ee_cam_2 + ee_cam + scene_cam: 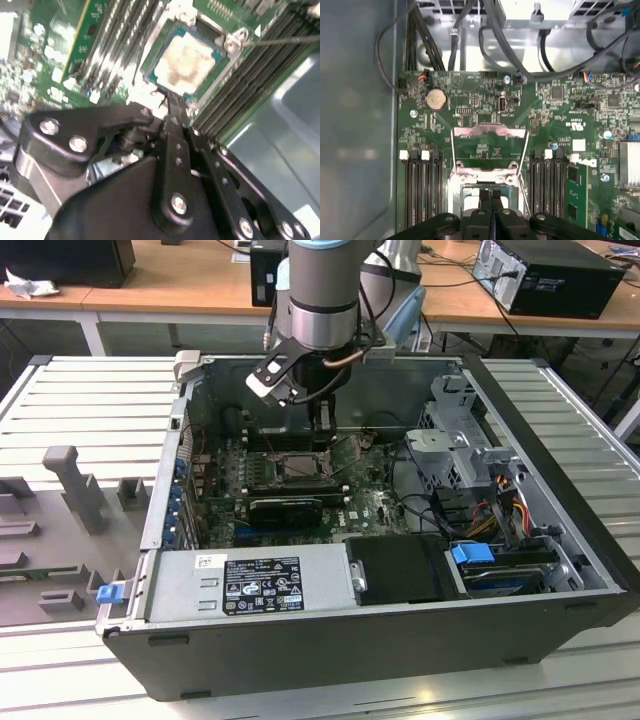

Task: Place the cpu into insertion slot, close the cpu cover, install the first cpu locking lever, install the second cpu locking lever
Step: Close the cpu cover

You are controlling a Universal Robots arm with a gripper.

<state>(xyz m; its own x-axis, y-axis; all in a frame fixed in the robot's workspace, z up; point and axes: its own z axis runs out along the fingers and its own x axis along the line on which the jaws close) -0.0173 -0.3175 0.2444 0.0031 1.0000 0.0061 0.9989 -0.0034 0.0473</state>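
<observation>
- The cpu (187, 62) lies flat in the insertion slot (231, 42), on the green board (470, 100) inside the computer case (560, 490).
- It looks small, thin and light. I think it is stiff, but easy to hurt.
- The best place to hold it is probably by its two side edges, with a soft grip. The pale top has a smudge on it and may be slippery.
- The cpu cover (490, 131) is flipped open, away from the slot. You can see the board through its cut-out middle.
- The cover looks like thin, hard metal. I think a push near its free edge would swing it over.
- A thin wire lever (525, 155) stands beside the cover, not hooked down.
- The arm (320, 300) comes down from above into the open case, with its wrist pointing at the board.
- The tool (490, 192) hangs low, right at the edge of the slot. In both wrist views its two fingers are pressed together with nothing between them.
- The tool's tip (170, 107) is just beside the cpu. I cannot tell if it touches.
</observation>
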